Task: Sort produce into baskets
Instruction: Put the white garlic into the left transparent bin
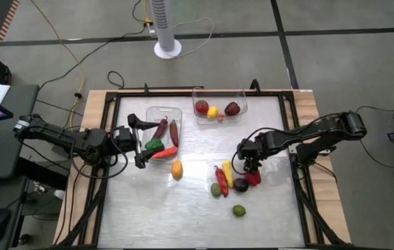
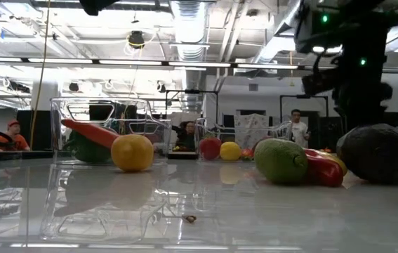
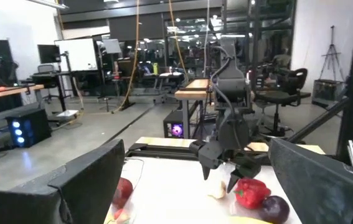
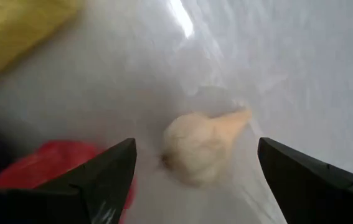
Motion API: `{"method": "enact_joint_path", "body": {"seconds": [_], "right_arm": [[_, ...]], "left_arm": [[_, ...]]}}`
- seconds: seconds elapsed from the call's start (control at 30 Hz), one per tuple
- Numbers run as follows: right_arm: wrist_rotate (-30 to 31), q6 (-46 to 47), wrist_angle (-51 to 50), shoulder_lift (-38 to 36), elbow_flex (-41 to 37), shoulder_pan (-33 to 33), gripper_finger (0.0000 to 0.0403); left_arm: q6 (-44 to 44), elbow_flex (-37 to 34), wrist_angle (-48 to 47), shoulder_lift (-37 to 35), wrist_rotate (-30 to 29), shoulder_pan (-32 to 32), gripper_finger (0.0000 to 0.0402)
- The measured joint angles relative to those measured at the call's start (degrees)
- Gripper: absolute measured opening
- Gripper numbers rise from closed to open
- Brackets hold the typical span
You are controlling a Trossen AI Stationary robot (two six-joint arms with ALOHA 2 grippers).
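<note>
While its jaws stand released, the right gripper point(image 4: 195, 171) hangs directly over a pale garlic-shaped bulb point(image 4: 202, 144) on the surface's right half, tip pointing across the gap.

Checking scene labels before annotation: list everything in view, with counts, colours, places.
left basket: one, clear, holds four pieces, purple, dark red, green, red-orange
far basket: one, clear, holds red, yellow, dark red pieces
orange: one, orange, table centre
loose cluster: about five, red, yellow, green, purple, right of centre
lime: one, green, near edge
garlic: one, white, under right gripper
left gripper: open, at left basket
right gripper: open, over garlic
</note>
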Motion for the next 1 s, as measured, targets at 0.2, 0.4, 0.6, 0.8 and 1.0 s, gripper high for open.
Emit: {"method": "enact_joint_path", "body": {"seconds": [0.2,0.4,0.6,0.8,1.0], "right_arm": [[3.54,0.47,1.55,0.10,-2.75,-1.45,0.0361],[5.40,0.10,2.86,0.14,-3.77,-1.48,0.0330],[5.27,0.10,3.43,0.16,-4.63,-1.46,0.0256],[5.27,-0.13,4.03,0.16,-3.73,-1.46,0.0174],[5.27,-3.52,4.53,0.16,3.00,-1.46,0.0136]], "left_arm": [[0.02,0.00,0.02,0.00,-0.51,0.00,0.0387],[0.46,0.00,0.02,0.00,-0.62,0.00,0.0387],[0.46,0.00,0.03,0.00,-0.64,0.00,0.0387],[0.46,0.00,0.04,0.00,-0.73,0.00,0.0387],[1.32,0.00,0.07,0.00,-3.30,0.02,0.0387]]}}
